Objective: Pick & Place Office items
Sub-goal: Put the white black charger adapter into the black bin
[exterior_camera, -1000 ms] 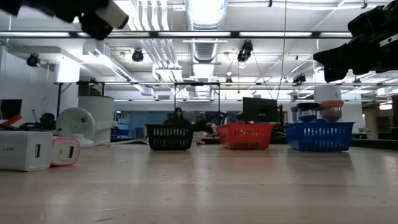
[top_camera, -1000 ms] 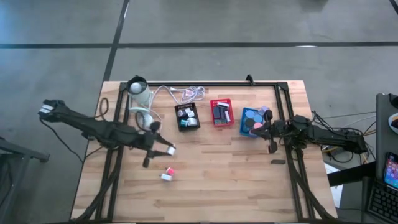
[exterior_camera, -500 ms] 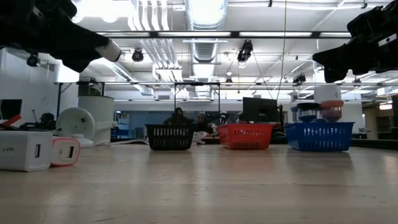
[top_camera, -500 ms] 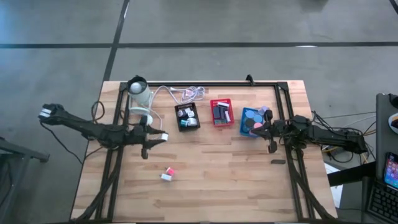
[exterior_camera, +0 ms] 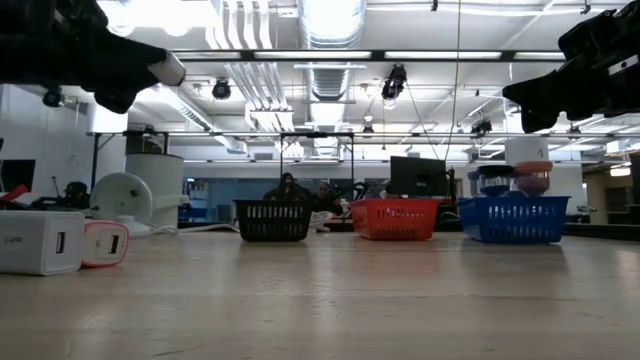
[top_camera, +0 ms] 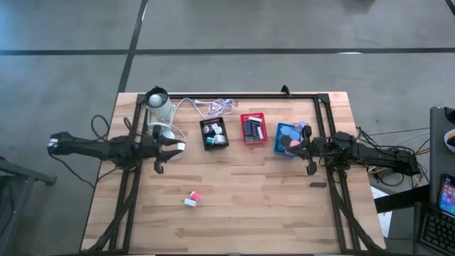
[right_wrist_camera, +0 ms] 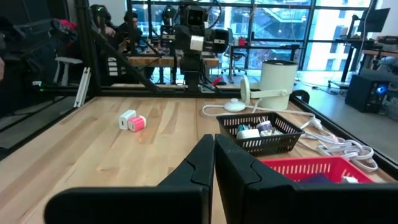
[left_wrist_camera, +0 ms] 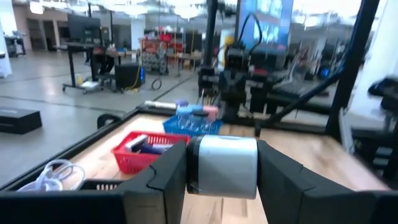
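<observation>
- A robotics lab or workshop: beyond the wooden table (exterior_camera: pixel 400 300) run exposed ceiling ducts (exterior_camera: pixel 325 30) and strip lights.
- Behind the table, more workbenches (right_wrist_camera: pixel 155 60), seated people (right_wrist_camera: pixel 102 22), big windows (right_wrist_camera: pixel 280 25).

A pale wooden plank desk (top_camera: pixel 270 206) with a black metal frame (top_camera: pixel 234 96) along its far edge carries three small mesh trays in a row: a black mesh tray (top_camera: pixel 214 134), a red mesh tray (top_camera: pixel 254 129) just beside it, and a blue mesh tray (top_camera: pixel 287 139) farther along. Behind the black one lies a white coiled cable (top_camera: pixel 217 107), running toward a white round desk lamp with a dark rim (top_camera: pixel 159 104) near the desk's far corner. The floor around is grey concrete (top_camera: pixel 227 28) crossed by dark lines. In the low view, two people (exterior_camera: pixel 300 188) sit far off in the room behind the trays, under long ceiling lights (exterior_camera: pixel 330 20).
</observation>
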You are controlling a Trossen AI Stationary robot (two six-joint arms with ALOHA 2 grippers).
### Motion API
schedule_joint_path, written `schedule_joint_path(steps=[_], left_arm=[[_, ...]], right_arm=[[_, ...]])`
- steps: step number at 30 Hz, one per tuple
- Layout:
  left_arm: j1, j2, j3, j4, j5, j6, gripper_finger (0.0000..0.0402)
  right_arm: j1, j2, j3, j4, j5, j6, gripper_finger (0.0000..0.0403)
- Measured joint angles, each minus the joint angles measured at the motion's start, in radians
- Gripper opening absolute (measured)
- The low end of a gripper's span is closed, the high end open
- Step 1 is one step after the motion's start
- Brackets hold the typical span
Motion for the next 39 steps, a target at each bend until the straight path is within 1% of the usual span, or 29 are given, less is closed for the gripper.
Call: schedule_joint_path(steps=[5, 7, 23, 25, 28, 31, 34, 37, 39], left_arm=[[0.0, -0.015, -0.08, 0.11, 0.001, -0.01, 0.0158], [0.0, -0.018, -0.093, 0.141, 0.001, -0.011, 0.0158], [0.0, -0.023, -0.093, 0.14, -0.007, -0.022, 0.0158], [0.0, -0.022, -0.081, 0.109, -0.008, -0.023, 0.0158], [0.0, -0.008, -0.026, 0.06, -0.013, -0.027, 0.0158], [0.0, 0.022, 0.063, -0.014, -0.044, -0.012, 0.0158], [0.001, 0.074, 0.196, -0.123, -0.106, -0.007, 0.0158], [0.004, 0.156, 0.349, -0.259, -0.179, -0.008, 0.0158], [0.011, 0.225, 0.452, -0.356, -0.21, -0.009, 0.0158]], right_arm=[[0.0, 0.0, 0.0, 0.0, 0.0, 0.0, 0.0008], [0.0, 0.0, 0.0, 0.0, 0.0, 0.0, 0.0008], [0.0, 0.0, 0.0, 0.0, 0.0, 0.0, 0.0008], [0.0, 0.0, 0.0, 0.0, 0.0, -0.001, 0.0008], [0.0, 0.0, 0.0, 0.0, 0.0, -0.004, 0.0008], [0.0, 0.0, 0.0, 0.001, 0.0, -0.004, 0.0008], [0.0, 0.0, 0.0, 0.002, 0.0, -0.007, 0.0008], [0.0, 0.0, 0.0, 0.002, 0.0, -0.007, 0.0008], [0.0, 0.0, 0.0, 0.003, 0.0, -0.007, 0.0008]])
